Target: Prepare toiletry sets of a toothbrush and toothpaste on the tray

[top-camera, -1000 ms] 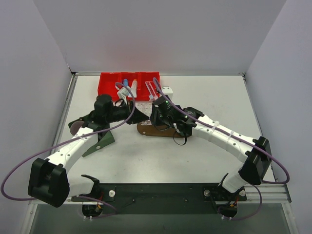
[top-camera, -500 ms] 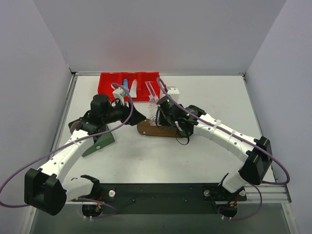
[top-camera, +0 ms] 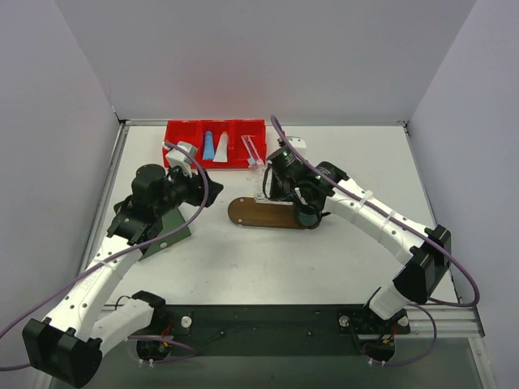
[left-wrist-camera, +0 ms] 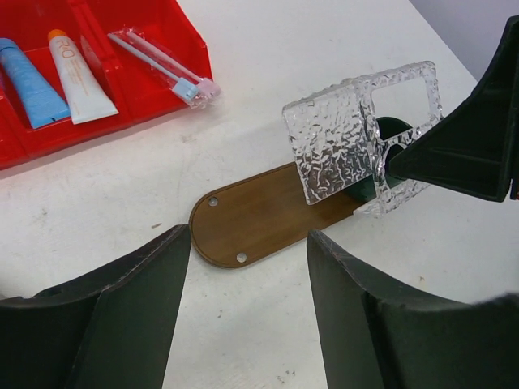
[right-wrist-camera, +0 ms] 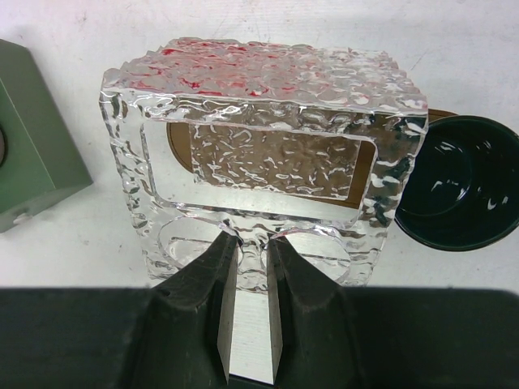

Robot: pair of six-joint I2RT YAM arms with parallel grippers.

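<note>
Over the last second the left gripper opened wide and drew back leftward off the tray, uncovering its left end, while the right gripper, pinched on the lower edge of the clear textured holder, shifted slightly rightward and farther back, carrying it upright.
</note>
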